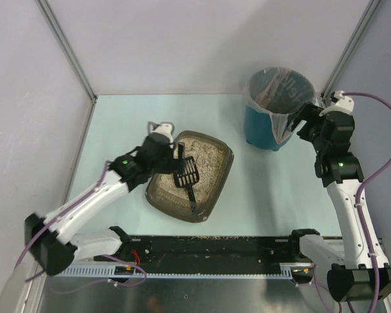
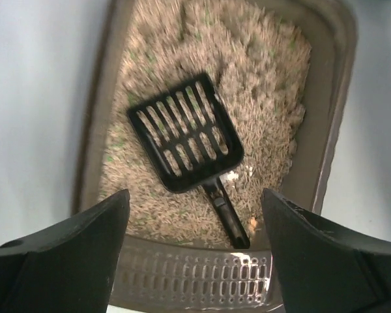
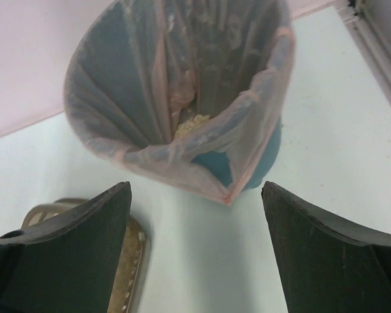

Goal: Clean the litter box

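Observation:
The litter box [image 1: 212, 195] is a shallow dark brown tray of beige grainy litter in the middle of the table. A small black slotted scoop [image 1: 188, 173] lies on the litter, its handle toward the tray's near end. In the left wrist view the scoop [image 2: 186, 134] lies flat, with the litter box's slotted rim [image 2: 195, 277] just below my fingers. My left gripper [image 1: 177, 155] hovers over the tray's left edge, and this left gripper [image 2: 195, 195] is open and holds nothing. My right gripper [image 1: 293, 128] is open and empty beside the bin.
A teal round bin [image 1: 274, 111] with a clear bag liner stands at the back right. In the right wrist view the bin [image 3: 182, 85] has a few pale clumps at its bottom. Two small pale lumps [image 2: 254, 223] lie by the scoop's handle. Walls enclose the back and both sides.

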Tool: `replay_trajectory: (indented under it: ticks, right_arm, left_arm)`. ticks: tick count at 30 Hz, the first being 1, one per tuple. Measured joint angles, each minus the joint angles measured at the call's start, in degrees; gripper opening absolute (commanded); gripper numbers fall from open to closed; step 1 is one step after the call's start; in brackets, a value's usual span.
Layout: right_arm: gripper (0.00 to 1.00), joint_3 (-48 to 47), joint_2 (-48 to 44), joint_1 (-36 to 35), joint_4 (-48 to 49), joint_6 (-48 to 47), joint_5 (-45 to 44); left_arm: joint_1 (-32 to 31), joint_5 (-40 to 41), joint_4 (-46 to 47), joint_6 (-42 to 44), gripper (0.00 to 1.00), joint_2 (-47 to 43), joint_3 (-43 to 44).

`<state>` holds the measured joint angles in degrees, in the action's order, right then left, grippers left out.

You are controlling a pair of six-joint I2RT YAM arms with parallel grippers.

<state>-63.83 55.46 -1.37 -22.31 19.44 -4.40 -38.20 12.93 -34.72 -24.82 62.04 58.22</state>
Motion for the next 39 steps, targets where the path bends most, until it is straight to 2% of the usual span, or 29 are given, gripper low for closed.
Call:
replay_trajectory:
  ticks: [5,7,13,17,23,33,39]
  right_arm:
    - [0.86,-0.22,-0.59,-7.06,-1.9,0.02,-3.85]
    - [0.86,-0.37,-1.05,-8.87,-2.78,0.04,-5.57]
    - [0.87,-0.57,-1.38,-12.63,-3.58,0.07,-8.44]
    - [0.88,-0.57,-1.38,-12.92,-3.56,0.02,-9.07]
    - [0.9,-0.57,-1.18,-12.92,-3.56,-0.17,-9.49]
    - [0.9,-0.57,-1.64,-12.92,-3.85,-0.26,-8.81]
    - [0.86,-0.57,-2.67,-12.92,-3.93,-0.85,-8.66]
  left_arm:
    - [-3.23,-2.23,-0.68,-6.73,0.79,11.39,0.15]
    - [-3.65,-3.13,-0.94,-8.96,0.72,12.74,0.15]
    - [-4.61,-5.03,-0.68,-14.75,0.71,14.56,0.48]
    - [-6.32,-5.62,-0.26,-19.58,0.69,17.97,0.5]
    - [-10.88,-5.29,0.66,-25.53,0.56,19.37,-1.33]
    - [-11.04,-3.37,1.86,-30.18,0.54,22.4,-5.99]
    - [-10.88,-2.08,3.08,-28.13,0.54,27.71,-4.31]
